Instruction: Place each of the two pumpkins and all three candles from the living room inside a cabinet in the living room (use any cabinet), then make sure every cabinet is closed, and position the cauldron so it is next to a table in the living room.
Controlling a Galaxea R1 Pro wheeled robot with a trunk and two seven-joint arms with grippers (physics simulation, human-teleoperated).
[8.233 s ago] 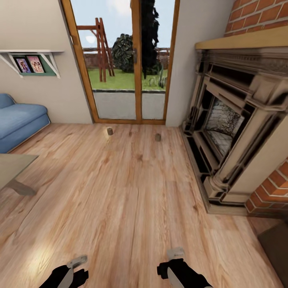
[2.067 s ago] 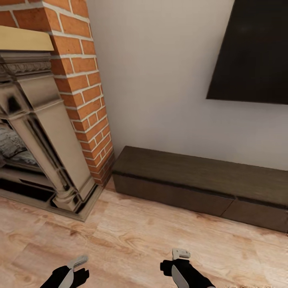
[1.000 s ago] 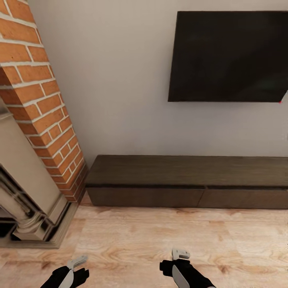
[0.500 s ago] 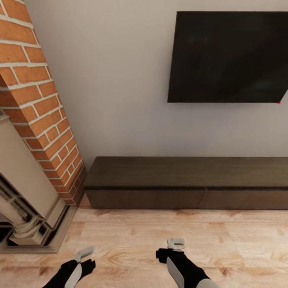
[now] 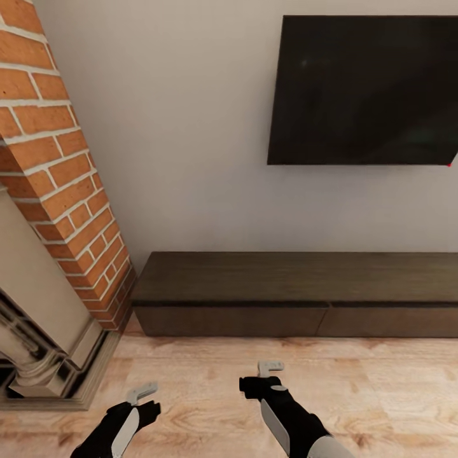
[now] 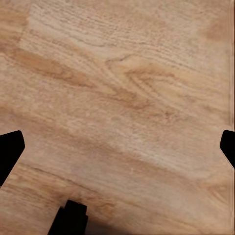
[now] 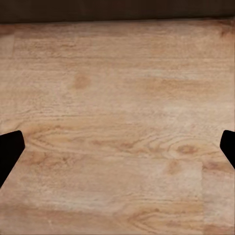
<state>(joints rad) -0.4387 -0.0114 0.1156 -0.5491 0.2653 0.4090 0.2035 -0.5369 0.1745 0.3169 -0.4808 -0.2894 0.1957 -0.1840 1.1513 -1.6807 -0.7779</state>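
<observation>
The cabinet (image 5: pixel 299 286), a long low dark brown unit, stands against the wall straight ahead with its two visible drawer fronts shut; its lower edge shows as a dark strip (image 7: pixel 117 10) in the right wrist view. My left gripper (image 5: pixel 143 393) hovers over the wooden floor, well short of the cabinet, and its fingers stand wide apart (image 6: pixel 117 147) with nothing between them. My right gripper (image 5: pixel 270 369) reaches a little closer to the cabinet, also open and empty (image 7: pixel 117 147). The pumpkins, candles, cauldron and table are out of view.
A brick chimney (image 5: pixel 57 159) and the pale stone fireplace surround (image 5: pixel 38 331) stand at the left, touching the cabinet's left end. A black screen (image 5: pixel 362 89) hangs on the wall above the cabinet. Wooden floor (image 5: pixel 381 394) lies between me and the cabinet.
The camera has swung from the glass doors past the fireplace to face the cabinet. In the last second both arms have stretched forward, the right one farther.
</observation>
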